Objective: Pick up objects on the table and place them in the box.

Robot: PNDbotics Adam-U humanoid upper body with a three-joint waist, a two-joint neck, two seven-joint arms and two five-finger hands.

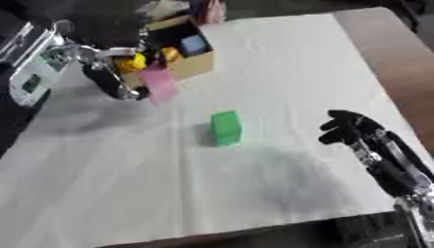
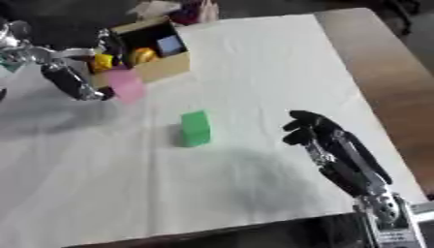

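Note:
A green block [image 1: 225,128] stands upright on the white tablecloth near the middle. A cardboard box [image 1: 192,64] sits at the far left with yellow and blue objects [image 1: 193,44] inside. My left hand [image 1: 113,83] hovers just in front of the box, its fingers curled on a pink object [image 1: 159,84] that hangs below the box's near edge. My right hand [image 2: 307,129] hangs over the cloth to the right of the green block, apart from it, fingers open and holding nothing.
The white cloth [image 1: 280,63] covers most of the table; bare brown wood [image 1: 407,53] shows along the right side. A grey device [image 1: 30,80] at the left edge is part of my left arm. Some clutter [image 1: 182,8] sits beyond the box.

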